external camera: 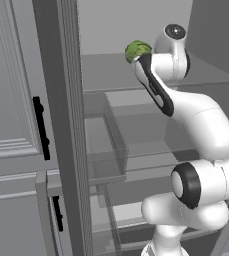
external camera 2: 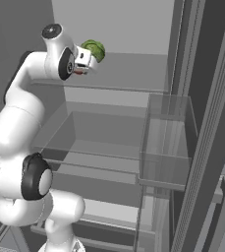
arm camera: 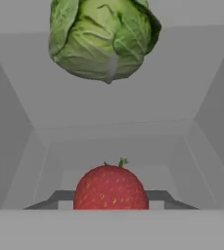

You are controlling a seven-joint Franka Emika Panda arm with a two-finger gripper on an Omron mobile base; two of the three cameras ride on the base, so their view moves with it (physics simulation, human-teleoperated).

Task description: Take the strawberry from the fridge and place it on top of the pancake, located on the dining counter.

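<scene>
Left base view: arm reaches from lower right into the open fridge [external camera: 136, 165]; green leafy ball [external camera: 137, 49] at top centre.
Right base view: gripper [external camera 2: 84, 66] at upper left, beside that ball, a red speck at it.
Hand view: strawberry [arm camera: 111, 189] at bottom centre, jaws look closed on it.
Progress: grasp apparently made; carrying to the pancake remains.

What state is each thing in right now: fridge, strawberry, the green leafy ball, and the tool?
Fridge: door open, pale shelves exposed.
Strawberry: upright, stem up, right at the tool, which looks shut on it.
Green leafy ball: whole, on the shelf beyond the strawberry, apart from it.
Tool: reached in at the upper shelf, its fingers showing on either side of the strawberry.
</scene>
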